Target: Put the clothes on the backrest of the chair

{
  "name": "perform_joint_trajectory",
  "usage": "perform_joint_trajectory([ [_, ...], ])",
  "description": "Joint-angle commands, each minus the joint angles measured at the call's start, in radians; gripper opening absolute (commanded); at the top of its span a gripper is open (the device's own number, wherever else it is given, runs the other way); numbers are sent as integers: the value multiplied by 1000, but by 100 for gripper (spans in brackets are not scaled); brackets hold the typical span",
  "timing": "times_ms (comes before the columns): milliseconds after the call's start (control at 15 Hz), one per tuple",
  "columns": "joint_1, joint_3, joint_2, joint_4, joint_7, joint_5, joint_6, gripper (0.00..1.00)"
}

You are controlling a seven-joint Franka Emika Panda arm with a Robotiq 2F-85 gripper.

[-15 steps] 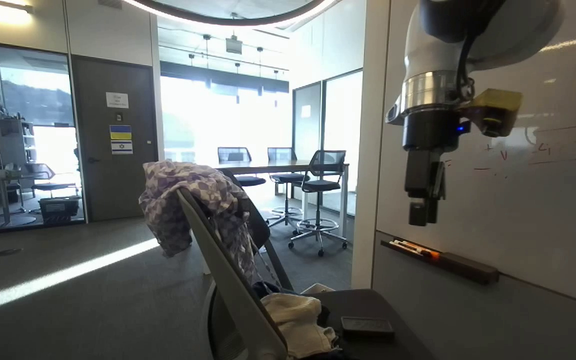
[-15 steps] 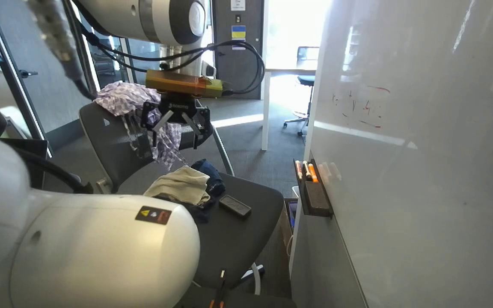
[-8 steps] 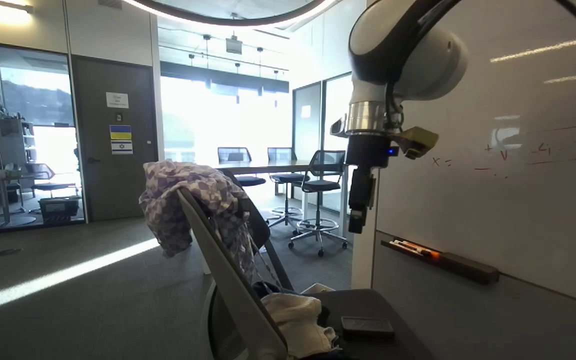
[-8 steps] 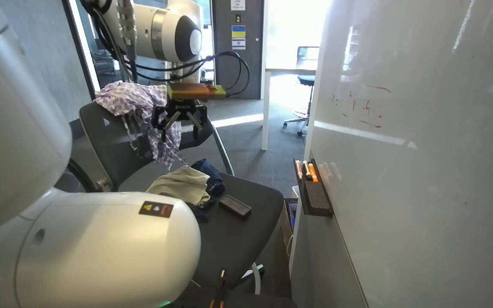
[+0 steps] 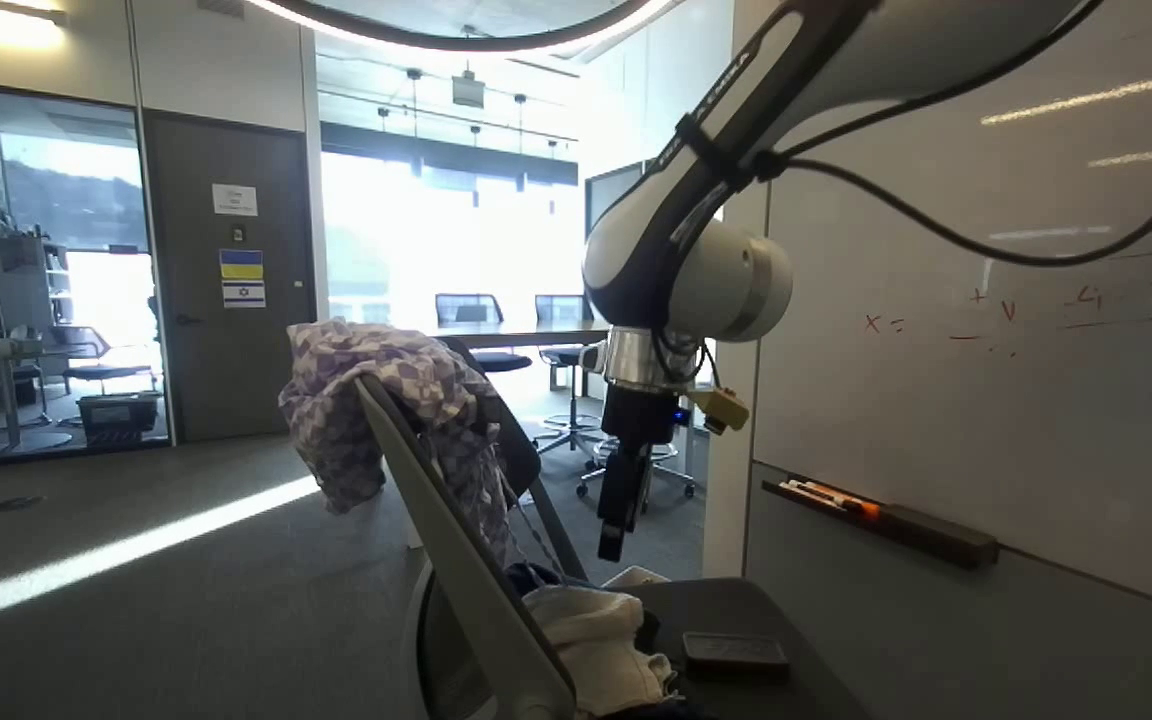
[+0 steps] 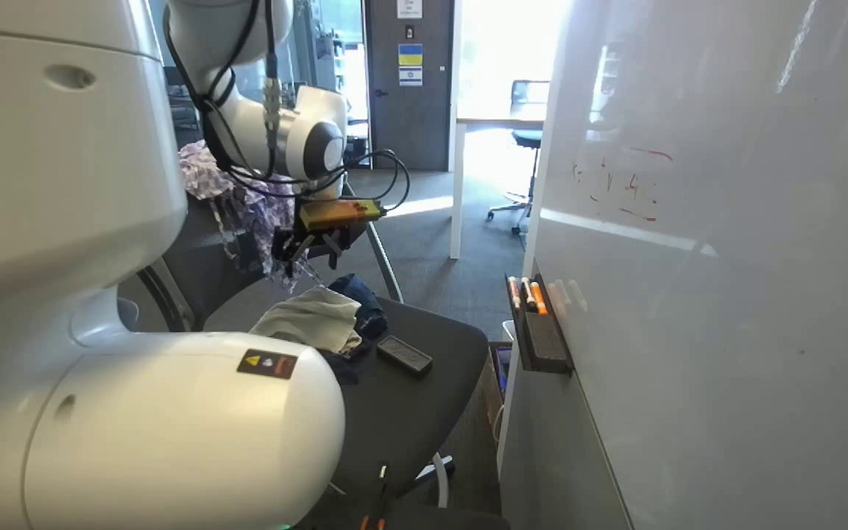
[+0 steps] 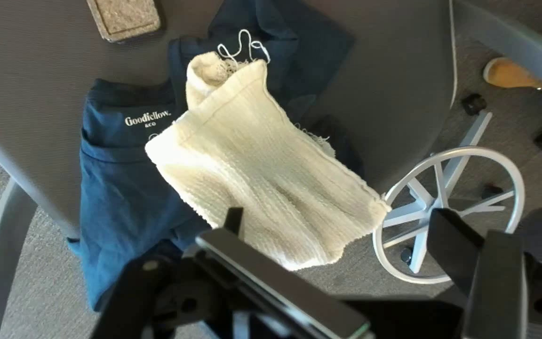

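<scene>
We see the chair (image 6: pixel 424 412), clothes (image 6: pixel 313 320) on its seat: a navy garment (image 7: pixel 130 188) partly under a cream one (image 7: pixel 261 165). In both exterior views our gripper (image 6: pixel 311 266), jaws parted, hangs at the clothes' twelve o'clock; the wrist view shows a block (image 7: pixel 125 18) between ten and eleven.

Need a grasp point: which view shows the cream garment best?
The wrist view: the cream garment looks largest there, nearly whole. Both exterior views show it smaller; in an exterior view the backrest hides part.
</scene>
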Motion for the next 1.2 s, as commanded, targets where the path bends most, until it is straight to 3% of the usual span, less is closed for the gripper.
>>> perform_joint_trajectory([
  [0, -78, 48, 191, 112, 13, -25, 75, 100],
  [467, -193, 138, 399, 247, 4, -37, 153, 100],
  [867, -190, 158, 554, 399, 46, -122, 154, 100],
  [933, -192, 162, 573, 416, 51, -133, 154, 92],
  [1000, -201, 176, 587, 425, 44, -132, 157, 73],
  [1133, -200, 182, 594, 429, 61, -136, 163, 56],
])
